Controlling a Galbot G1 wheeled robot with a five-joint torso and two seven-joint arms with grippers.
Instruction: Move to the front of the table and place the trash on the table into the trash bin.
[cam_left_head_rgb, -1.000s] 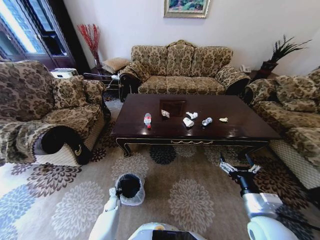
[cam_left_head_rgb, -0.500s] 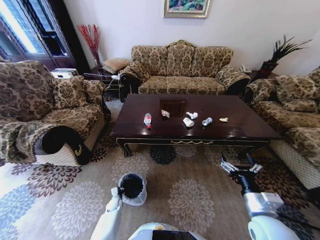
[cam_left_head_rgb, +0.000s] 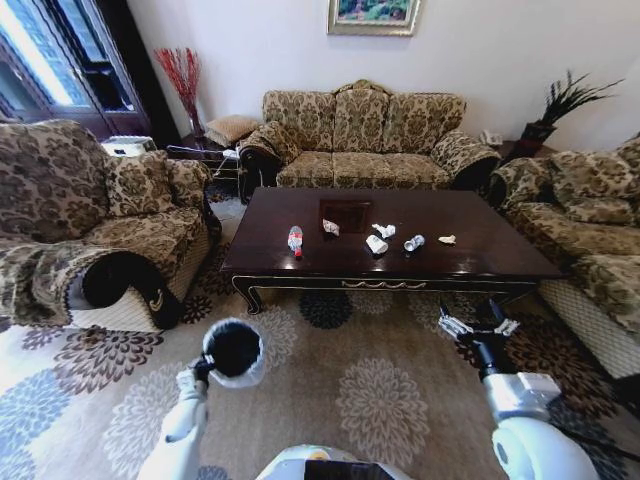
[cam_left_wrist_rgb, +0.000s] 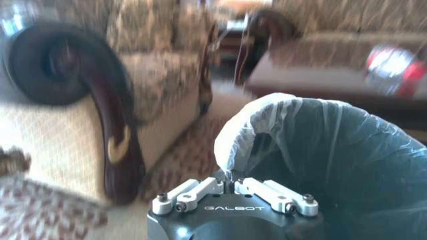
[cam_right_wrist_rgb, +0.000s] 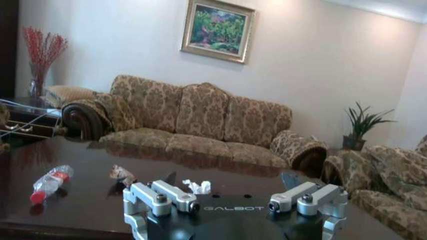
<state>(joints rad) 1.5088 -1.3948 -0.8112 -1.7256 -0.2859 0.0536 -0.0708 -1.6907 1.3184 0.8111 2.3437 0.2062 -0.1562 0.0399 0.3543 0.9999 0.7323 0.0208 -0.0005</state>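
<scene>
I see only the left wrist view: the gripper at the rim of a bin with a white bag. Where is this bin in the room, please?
Observer: In the head view, the left gripper holds the trash bin over the carpet, before the table's front left corner.
Operator: And the right gripper?
Observer: The right gripper is open and empty, near the table's front right part.
Operator: How much trash lies on the table?
Observer: Six pieces: a bottle, a paper cup, two paper wads, a silvery piece, a yellowish scrap.
</scene>
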